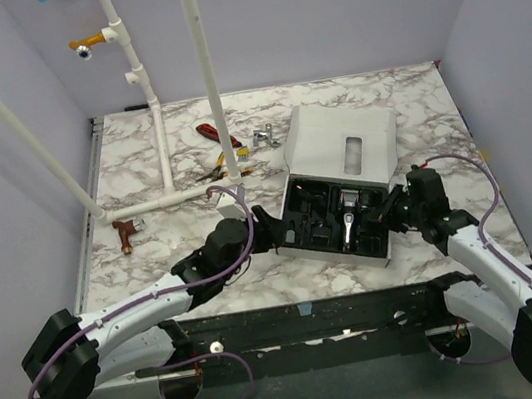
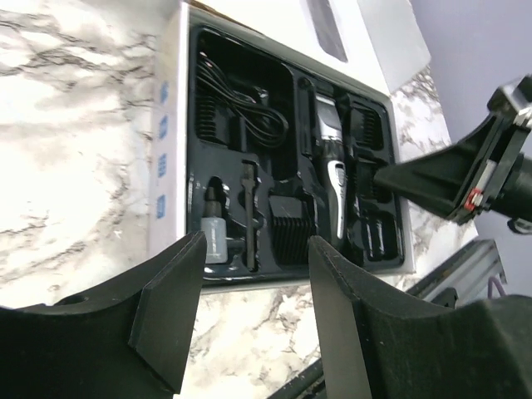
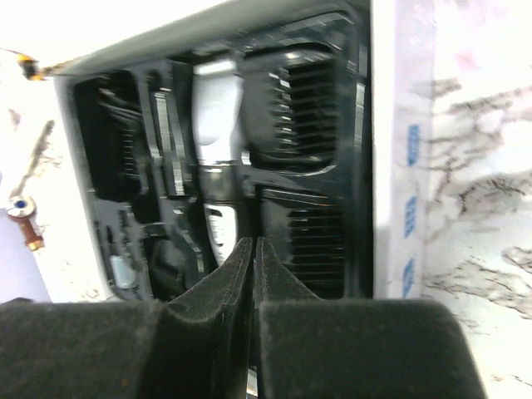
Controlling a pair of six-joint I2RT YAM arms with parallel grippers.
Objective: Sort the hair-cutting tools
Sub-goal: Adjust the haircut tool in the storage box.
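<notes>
An open white box (image 1: 387,250) holds a black tray (image 2: 283,83) of hair-cutting tools. In it lie a slim clipper (image 2: 332,158) with a silver front, a coiled cord (image 2: 241,108), ribbed black guards (image 2: 287,224), a thin brush (image 2: 248,216) and a small bottle (image 2: 214,237). My left gripper (image 1: 272,224) stands open just outside the tray's left side, nothing between its fingers (image 2: 179,291). My right gripper (image 1: 392,210) is shut and empty at the tray's right side. In the right wrist view its tips (image 3: 253,247) hang over the clipper (image 3: 218,116) and two guards (image 3: 309,245).
The box lid (image 1: 344,147) stands open behind the tray. Red- and yellow-handled hand tools (image 1: 217,146) and a silver piece (image 1: 264,137) lie at the back. A reddish-brown T-shaped piece (image 1: 126,232) sits far left. White pipe framing (image 1: 161,145) rises from the table.
</notes>
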